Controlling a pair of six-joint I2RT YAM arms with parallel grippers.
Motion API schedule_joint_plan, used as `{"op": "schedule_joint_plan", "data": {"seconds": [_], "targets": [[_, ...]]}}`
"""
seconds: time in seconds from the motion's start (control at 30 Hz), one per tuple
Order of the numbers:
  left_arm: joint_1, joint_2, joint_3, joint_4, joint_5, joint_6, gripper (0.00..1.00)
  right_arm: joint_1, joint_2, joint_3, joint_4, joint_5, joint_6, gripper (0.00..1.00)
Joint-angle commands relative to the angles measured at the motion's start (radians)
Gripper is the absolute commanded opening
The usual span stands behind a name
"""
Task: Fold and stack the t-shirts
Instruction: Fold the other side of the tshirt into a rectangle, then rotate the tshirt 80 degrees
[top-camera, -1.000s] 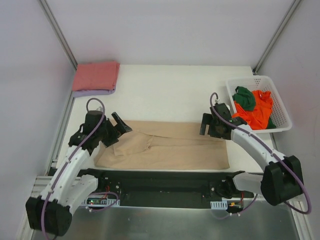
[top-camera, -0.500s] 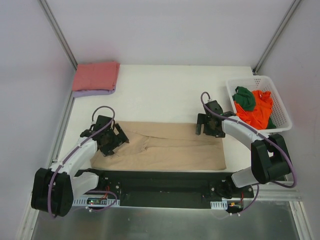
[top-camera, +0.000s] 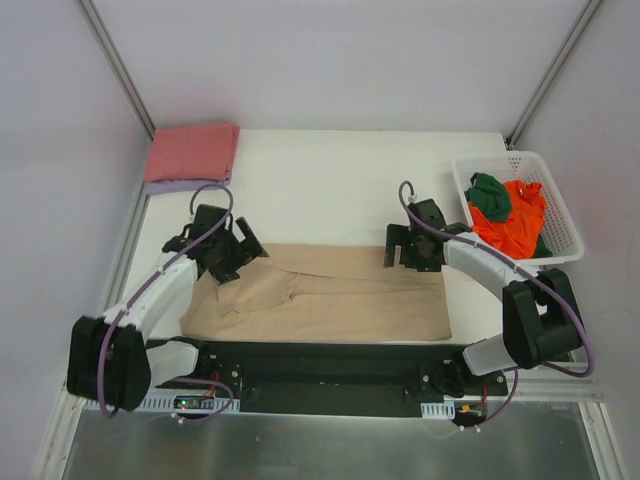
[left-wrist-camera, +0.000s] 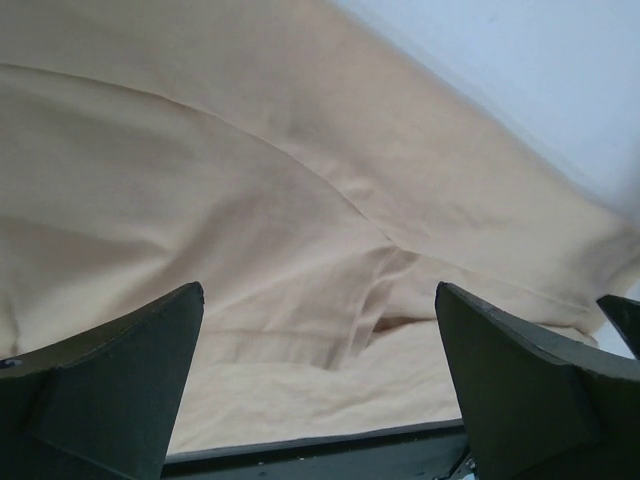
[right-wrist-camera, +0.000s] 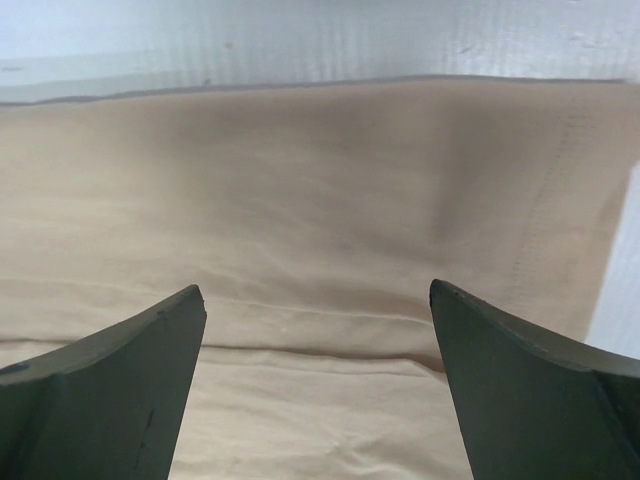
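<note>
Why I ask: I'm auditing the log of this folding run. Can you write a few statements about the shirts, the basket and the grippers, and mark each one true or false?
1. The tan shirt lies flat on the table in front of the arms. True.
2. The basket holds the salmon pink shirt. False: it holds the orange shirt and the dark green shirt. The salmon pink shirt lies folded at the far left corner.
3. The salmon pink shirt rests on the lavender shirt. True.
4. The left gripper is shut on the tan shirt. False: the left gripper and the right gripper are both open above it.
</note>
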Motion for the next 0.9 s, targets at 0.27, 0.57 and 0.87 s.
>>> {"op": "schedule_joint_plan", "data": {"seconds": [0.27,0.57,0.87], "targets": [[-0.021,0.619,0.212,0.339,0.080,-0.034,0.99,-0.040,0.022,-0.041,0.000,-0.119,0.025,0.96],[-0.093,1.456,1.444,0.293,0.389,-0.062,0.99,0.013,-0.126,-0.196,0.031,-0.389,0.068,0.96],[-0.173,1.707,1.696,0.891,0.305,-0.097,0.99,0.275,-0.059,-0.199,0.289,-0.726,0.095,0.96]]}}
